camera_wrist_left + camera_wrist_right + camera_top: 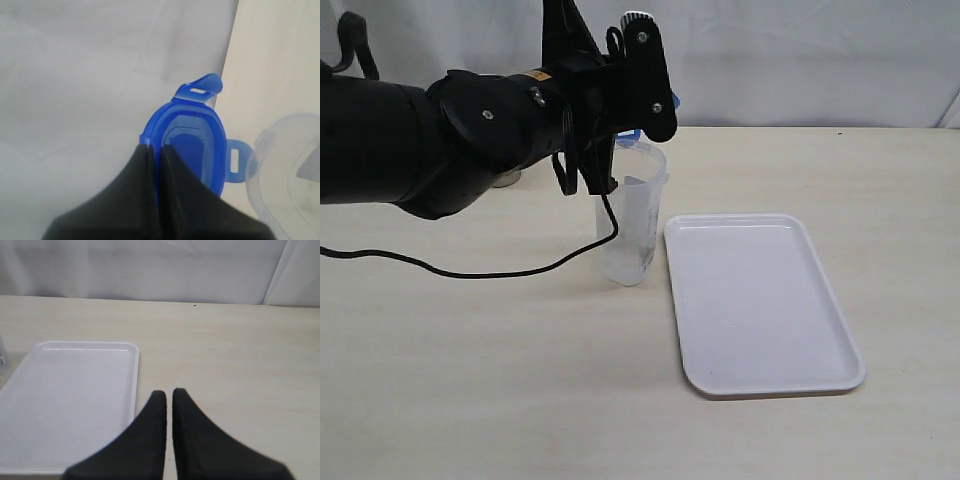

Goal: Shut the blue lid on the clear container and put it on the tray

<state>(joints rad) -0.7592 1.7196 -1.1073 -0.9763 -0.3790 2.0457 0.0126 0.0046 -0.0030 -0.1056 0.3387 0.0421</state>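
While L end effector [152, 146] grips blue lid [192, 145] | clear container [632, 235] by tray [760, 300]

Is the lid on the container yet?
Off. The left gripper pinches the lid by its edge, and the container shows its open mouth, uncovered, in the left wrist view.

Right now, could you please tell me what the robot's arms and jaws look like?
The bulky matte-black left arm has rounded joint housings, silver screws, an orange label near its wrist, a white-capped knob and a thin black cable trailing off. Both arms' jaws are smooth, black and taper to narrow tips. Nothing else of the right arm shows.
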